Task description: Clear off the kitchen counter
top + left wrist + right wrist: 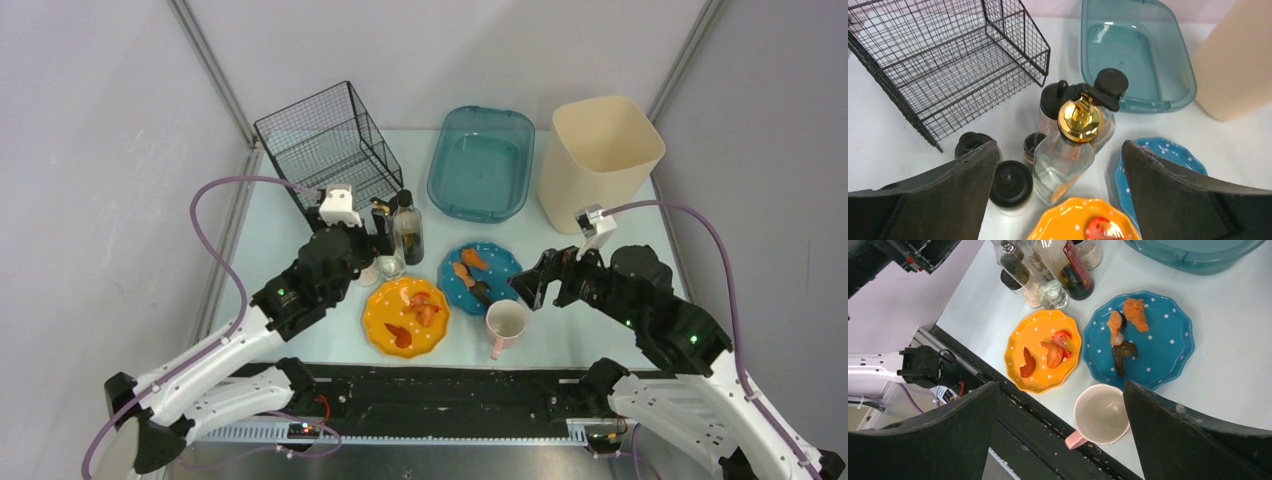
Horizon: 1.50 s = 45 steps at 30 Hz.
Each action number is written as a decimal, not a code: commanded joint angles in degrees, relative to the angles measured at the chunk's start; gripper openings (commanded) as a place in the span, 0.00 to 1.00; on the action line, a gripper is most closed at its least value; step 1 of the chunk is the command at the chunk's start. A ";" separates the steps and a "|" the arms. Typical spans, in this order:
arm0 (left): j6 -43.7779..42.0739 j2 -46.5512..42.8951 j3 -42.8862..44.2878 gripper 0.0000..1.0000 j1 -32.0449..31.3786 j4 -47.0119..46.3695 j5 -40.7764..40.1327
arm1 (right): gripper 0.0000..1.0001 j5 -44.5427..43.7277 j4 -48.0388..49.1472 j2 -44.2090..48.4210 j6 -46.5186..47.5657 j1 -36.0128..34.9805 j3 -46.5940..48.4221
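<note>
– Where's the counter in all this?

– It's the big pale mint-blue tabletop, the kitchen counter (265, 240), and both arms reach over it from the black front rail. Everything stands on it. At the back there's a black wire basket (325, 150), a see-through teal plastic tub (480, 160) and a tall cream plastic bin (600, 160).

– And nearer us?

– A round orange dotted plate (380, 300) with red shrimp-like pieces (1053, 352) sits just beside a blue dotted plate (1168, 340) that has sushi pieces (1123, 325) on it. A cream mug with a pink handle (505, 323) stands upright and empty, close to the front edge. Behind the orange plate there's a huddle of bottles and black-lidded jars.

– What are the arms up to?

– The left gripper (1059, 146) is spread wide with nothing in it. It faces that huddle, and a clear glass bottle with a gold cap (1063, 165) stands between its fingers, untouched. The right gripper (1060, 385) is also as wide as it goes and empty, up over the mug and the two plates.
</note>
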State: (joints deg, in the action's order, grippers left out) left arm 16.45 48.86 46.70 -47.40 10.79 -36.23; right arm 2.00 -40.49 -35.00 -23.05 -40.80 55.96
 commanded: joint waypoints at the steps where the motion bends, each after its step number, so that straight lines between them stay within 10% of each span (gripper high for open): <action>1: -0.87 2.51 -0.75 0.96 -0.36 -9.74 -4.28 | 0.99 -0.63 -0.64 1.81 0.37 -0.26 1.17; 34: -0.63 13.18 -6.99 0.73 1.24 -23.31 -8.94 | 0.99 -0.71 -3.60 4.88 -0.75 -0.28 0.16; 45: 0.11 15.03 -8.78 0.43 3.62 -25.77 -7.36 | 0.99 -0.27 -3.48 5.20 -1.56 -0.25 -0.72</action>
State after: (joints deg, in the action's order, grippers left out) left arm 16.43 63.48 38.68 -44.51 -12.53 -42.48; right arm 1.39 -44.51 -30.09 -23.97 -40.82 55.44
